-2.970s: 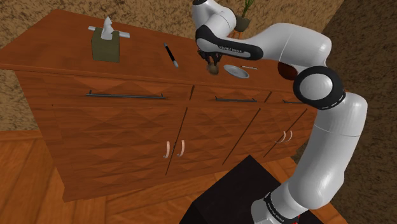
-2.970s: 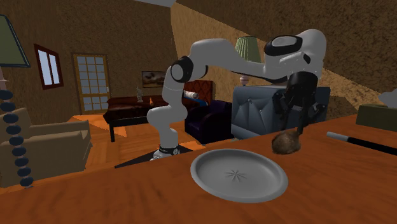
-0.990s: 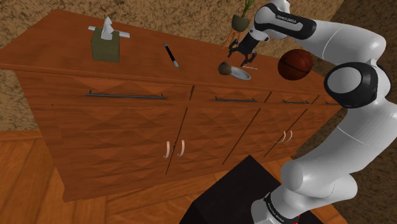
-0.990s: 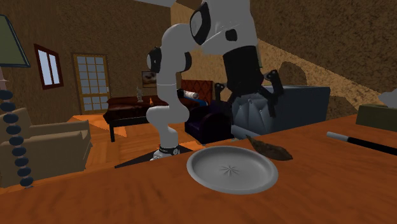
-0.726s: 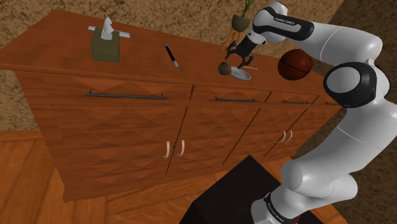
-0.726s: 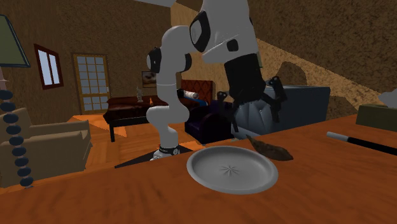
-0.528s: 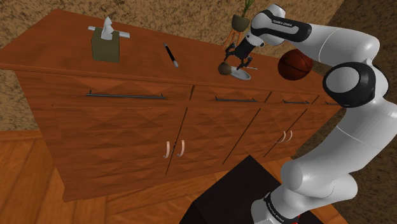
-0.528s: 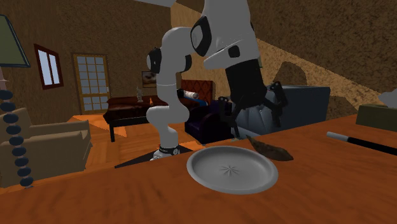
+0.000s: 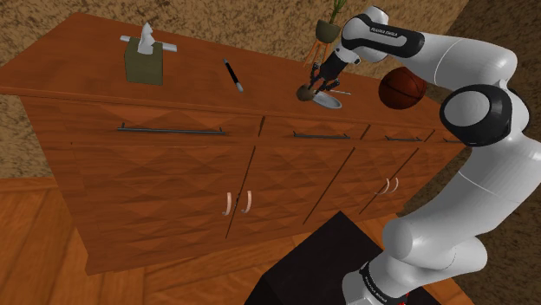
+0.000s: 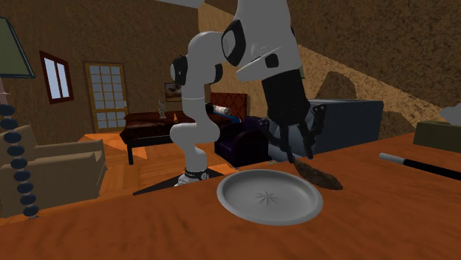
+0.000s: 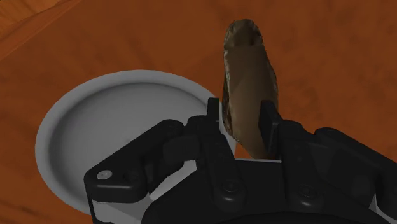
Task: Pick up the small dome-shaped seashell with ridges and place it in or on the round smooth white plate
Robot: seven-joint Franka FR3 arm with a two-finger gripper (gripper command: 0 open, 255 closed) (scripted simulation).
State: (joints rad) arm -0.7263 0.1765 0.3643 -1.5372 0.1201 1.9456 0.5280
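The seashell (image 11: 249, 89) is a brown ridged lump, lying tilted against the rim of the round grey-white plate (image 11: 108, 133). My gripper (image 11: 243, 121) is shut on it, a black finger pressing each side. In the second exterior view the gripper (image 10: 295, 154) reaches down onto the near end of the shell (image 10: 321, 176), just off the plate's (image 10: 251, 210) right rim. From the shoulder view the gripper (image 9: 319, 86) is low over the shell (image 9: 303, 92) beside the plate (image 9: 330, 102) on the wooden sideboard.
On the sideboard top (image 9: 95, 61) stand a tissue box (image 9: 144, 59), a black wand (image 9: 233, 74) and a reddish ball (image 9: 401, 87); a potted plant (image 9: 329, 26) is on a stand behind it. The wand (image 10: 417, 167) lies to the second exterior view's right of the shell.
The gripper has come down over the shell and its spread fingers have closed onto it. Shell and plate have stayed put over the last second.
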